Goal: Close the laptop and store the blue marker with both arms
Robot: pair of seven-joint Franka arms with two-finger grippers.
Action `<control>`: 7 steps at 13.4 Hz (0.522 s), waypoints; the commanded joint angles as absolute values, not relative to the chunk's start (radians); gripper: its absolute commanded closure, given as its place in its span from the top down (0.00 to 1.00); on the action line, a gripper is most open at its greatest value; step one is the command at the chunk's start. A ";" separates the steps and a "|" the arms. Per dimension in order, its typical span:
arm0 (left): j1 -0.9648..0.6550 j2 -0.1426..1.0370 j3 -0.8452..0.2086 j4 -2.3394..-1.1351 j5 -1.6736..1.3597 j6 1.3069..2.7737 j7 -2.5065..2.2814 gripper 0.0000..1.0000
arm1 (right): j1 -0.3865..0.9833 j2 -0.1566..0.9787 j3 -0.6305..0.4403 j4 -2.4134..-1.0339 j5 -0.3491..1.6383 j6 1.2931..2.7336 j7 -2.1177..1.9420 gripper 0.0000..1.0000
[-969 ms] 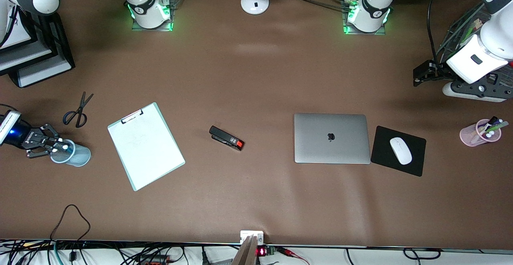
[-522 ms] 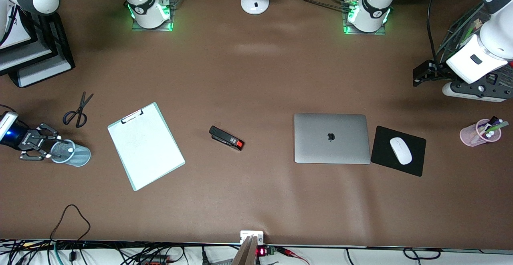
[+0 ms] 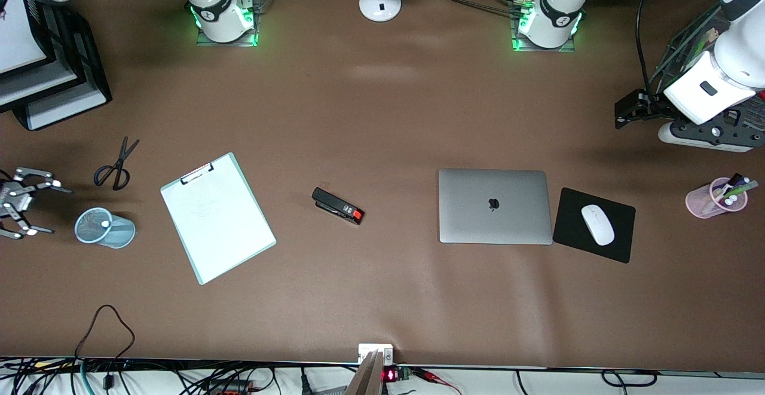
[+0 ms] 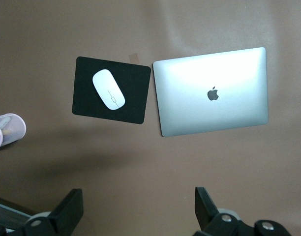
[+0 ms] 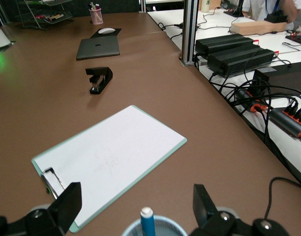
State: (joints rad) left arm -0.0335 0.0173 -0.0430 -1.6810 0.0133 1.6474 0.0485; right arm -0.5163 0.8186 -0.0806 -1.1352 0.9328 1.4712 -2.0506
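Observation:
The laptop [image 3: 495,205] lies shut on the table, lid up with the apple logo showing; it also shows in the left wrist view [image 4: 212,98] and, small, in the right wrist view [image 5: 98,48]. The blue marker [image 5: 147,221] stands in a light-blue mesh cup [image 3: 121,236], whitish end [image 3: 105,224] up. My right gripper [image 3: 55,210] is open and empty beside the cup, toward the right arm's end of the table; in its wrist view [image 5: 135,201] the marker stands between the spread jaws. My left gripper [image 3: 623,116] is open and empty, raised over bare table near the left arm's end [image 4: 139,206].
A clipboard [image 3: 217,217] and a black stapler [image 3: 338,205] lie between cup and laptop, scissors near the cup. A white mouse [image 3: 597,224] sits on a black mouse pad [image 3: 571,230] beside the laptop. A pink cup of pens [image 3: 714,198] stands nearer the left arm's end. Trays [image 3: 54,78] stand at the right arm's end.
My right gripper was closed around the marker at the cup, opened, and has drawn back toward the right arm's end. The marker stays in the cup. The left arm has barely moved.

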 commanded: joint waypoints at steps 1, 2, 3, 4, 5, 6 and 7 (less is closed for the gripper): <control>-0.035 0.008 -0.041 -1.678 0.009 1.632 0.061 1.00 | -0.474 0.723 -0.081 -1.152 0.879 1.447 -1.916 1.00; -0.035 0.008 -0.041 -1.678 0.009 1.634 0.061 1.00 | -0.460 0.698 -0.081 -1.152 0.861 1.436 -1.869 1.00; -0.035 0.008 -0.041 -1.678 0.009 1.634 0.061 1.00 | -0.445 0.672 -0.081 -1.152 0.841 1.424 -1.821 1.00; -0.035 0.009 -0.040 -1.678 0.008 1.634 0.061 1.00 | -0.425 0.643 -0.081 -1.152 0.816 1.417 -1.766 1.00; -0.035 0.008 -0.040 -1.678 0.008 1.634 0.061 1.00 | -0.405 0.620 -0.081 -1.152 0.790 1.417 -1.711 1.00; -0.035 0.008 -0.040 -1.677 0.008 1.634 0.063 1.00 | -0.387 0.605 -0.080 -1.152 0.776 1.417 -1.671 1.00; -0.035 0.008 -0.040 -1.678 0.008 1.634 0.063 1.00 | -0.361 0.592 -0.081 -1.152 0.763 1.417 -1.636 1.00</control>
State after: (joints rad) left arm -0.0335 0.0174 -0.0429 -1.6811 0.0133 1.6470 0.0485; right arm -0.3956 0.6303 -0.0789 -1.1342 0.8001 1.4246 -1.7028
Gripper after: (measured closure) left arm 0.000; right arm 0.000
